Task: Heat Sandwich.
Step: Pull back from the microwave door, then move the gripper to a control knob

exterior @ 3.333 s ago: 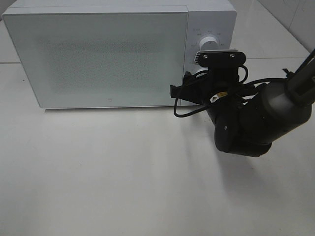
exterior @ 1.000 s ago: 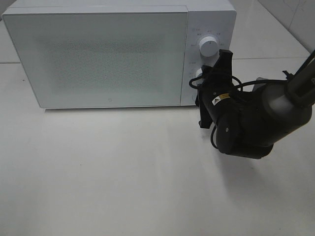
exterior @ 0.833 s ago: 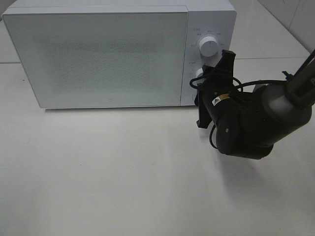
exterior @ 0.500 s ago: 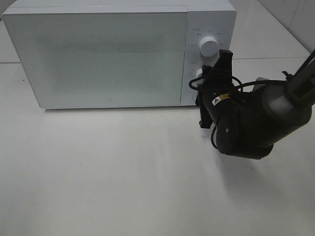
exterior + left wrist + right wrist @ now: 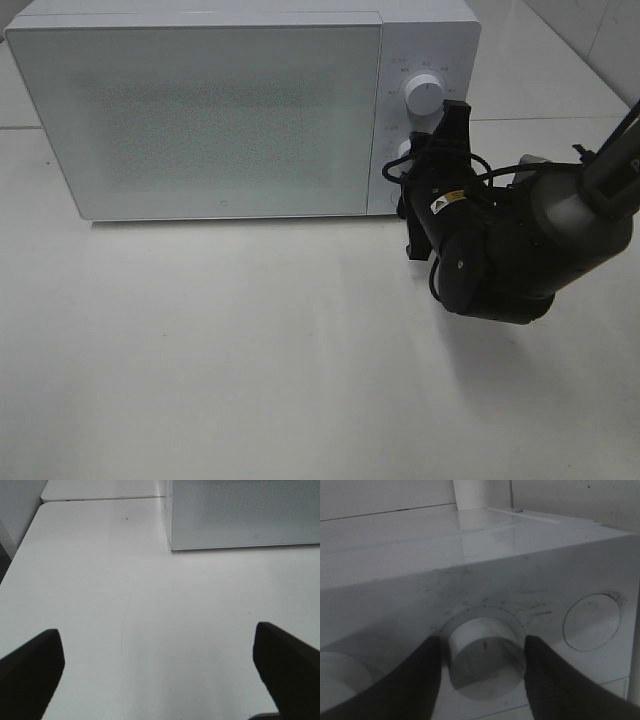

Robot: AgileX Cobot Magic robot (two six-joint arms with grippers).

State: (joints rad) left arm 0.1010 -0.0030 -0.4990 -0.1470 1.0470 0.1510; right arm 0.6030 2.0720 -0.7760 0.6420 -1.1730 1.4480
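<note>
Right tool (image 5: 481, 641) straddles microwave knob (image 5: 485, 656), contact unclear; left tool (image 5: 156, 632) spread wide, holding nothing.

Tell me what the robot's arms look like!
The right arm is chunky, rounded and black, with a grey tube section behind. A thin black cable loops over it, and a small yellow-and-white sticker sits on it. Its jaws are black. Of the left gripper only two dark, blunt jaws show.

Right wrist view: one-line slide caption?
Right gripper fingers flank a white dial on the microwave; contact unclear.
</note>
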